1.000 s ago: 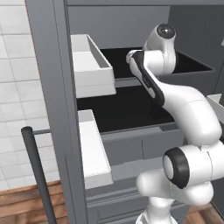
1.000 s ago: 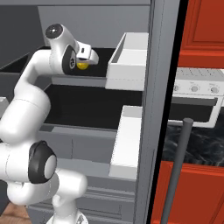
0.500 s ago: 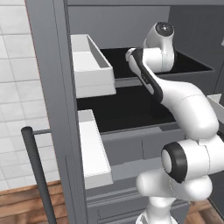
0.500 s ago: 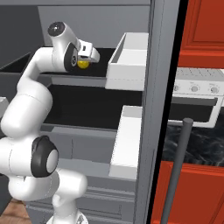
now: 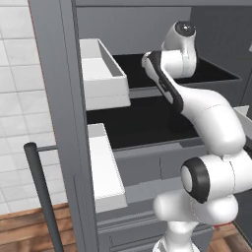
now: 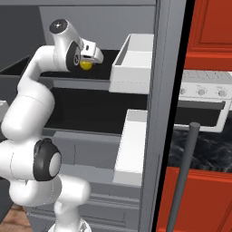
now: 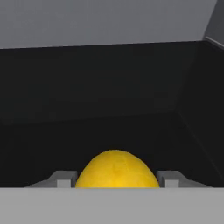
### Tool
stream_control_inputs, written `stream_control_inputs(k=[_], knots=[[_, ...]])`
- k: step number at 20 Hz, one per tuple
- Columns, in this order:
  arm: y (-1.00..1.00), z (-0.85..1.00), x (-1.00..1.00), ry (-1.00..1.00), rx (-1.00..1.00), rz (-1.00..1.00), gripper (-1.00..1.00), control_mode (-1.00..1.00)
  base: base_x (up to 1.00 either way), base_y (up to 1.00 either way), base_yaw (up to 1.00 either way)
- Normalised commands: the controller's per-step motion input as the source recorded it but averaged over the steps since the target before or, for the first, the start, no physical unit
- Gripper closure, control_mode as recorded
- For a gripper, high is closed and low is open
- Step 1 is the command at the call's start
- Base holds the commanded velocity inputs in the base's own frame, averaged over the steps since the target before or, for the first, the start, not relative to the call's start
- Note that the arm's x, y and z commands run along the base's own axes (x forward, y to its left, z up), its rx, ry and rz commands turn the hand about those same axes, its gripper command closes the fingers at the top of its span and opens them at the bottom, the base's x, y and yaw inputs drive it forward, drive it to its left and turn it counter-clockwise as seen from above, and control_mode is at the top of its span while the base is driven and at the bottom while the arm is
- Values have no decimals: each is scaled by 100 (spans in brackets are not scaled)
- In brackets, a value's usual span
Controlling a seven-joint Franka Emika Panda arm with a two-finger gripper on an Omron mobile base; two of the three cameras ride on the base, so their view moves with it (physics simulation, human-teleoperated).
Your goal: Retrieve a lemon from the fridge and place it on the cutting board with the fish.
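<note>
The small round bright-yellow lemon (image 7: 115, 169) is clasped between half-closed jaws over the black upper shelf (image 7: 87, 127) of the tall grey fridge (image 6: 158, 68); withdrawal and placing are left.

You're getting flat, even rendered light with no glare; the fridge (image 6: 163, 90) shelves are reading near-black in soft shadow, and everything is staying sharp.

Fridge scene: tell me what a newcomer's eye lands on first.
The bright yellow lemon stands out against the black upper shelf of the open fridge, sitting between the gripper's two fingertips. Next comes the white arm reaching in past the white door bins, and the red cabinets to the right.
</note>
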Motion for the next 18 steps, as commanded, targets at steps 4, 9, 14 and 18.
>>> stream_control_inputs(k=[4,9,14,18], knots=[[-6,0,-55,-25,4,0,100,-100,0,0,0],[-1,0,-77,-24,5,0,100,-100,0,0,0],[0,23,-94,-6,1,0,100,-100,0,0,0],[0,43,-100,0,0,0,100,-100,0,0,0]])
